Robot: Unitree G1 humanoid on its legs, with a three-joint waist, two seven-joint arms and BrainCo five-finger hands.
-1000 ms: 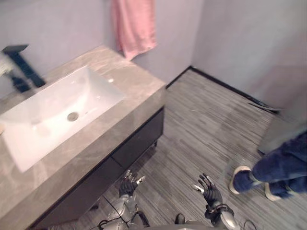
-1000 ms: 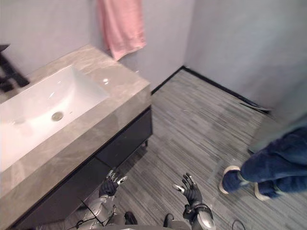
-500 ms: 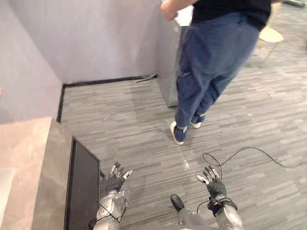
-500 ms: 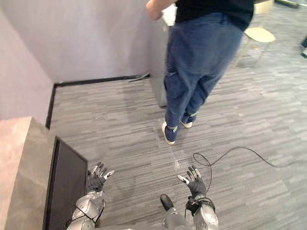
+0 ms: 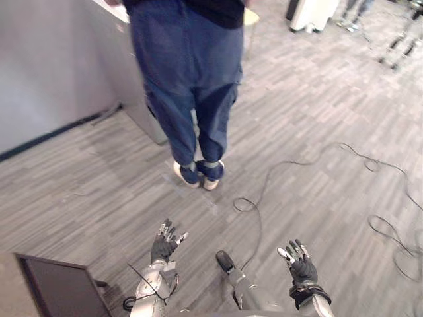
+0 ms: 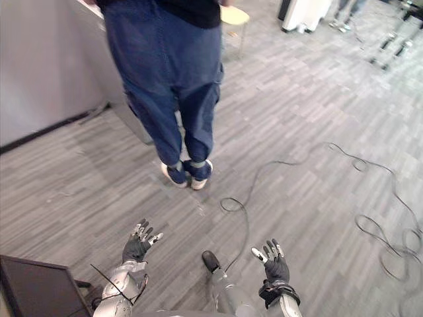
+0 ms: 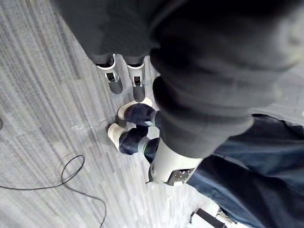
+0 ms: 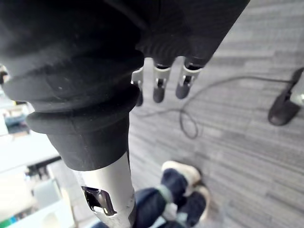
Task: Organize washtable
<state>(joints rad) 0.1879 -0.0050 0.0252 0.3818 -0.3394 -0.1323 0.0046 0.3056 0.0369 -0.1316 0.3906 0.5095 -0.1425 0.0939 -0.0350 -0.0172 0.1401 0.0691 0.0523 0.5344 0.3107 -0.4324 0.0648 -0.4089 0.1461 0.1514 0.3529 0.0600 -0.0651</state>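
Note:
A dark corner of the washtable cabinet shows at the lower left of the head views. My left hand hangs low over the grey floor just right of that corner, fingers straight and spread, holding nothing. My right hand is farther right at the same height, also open and empty. In the wrist views the left hand's fingers and the right hand's fingers point straight out over the floor.
A person in blue jeans and light shoes stands on the striped floor just ahead of my hands. Black cables loop across the floor to the right. A grey wall and a grey cabinet stand at the left.
The camera has swung right, away from the washtable: sink and most of the counter have left the view. The person now stands straight ahead. Both hands stay low and open.

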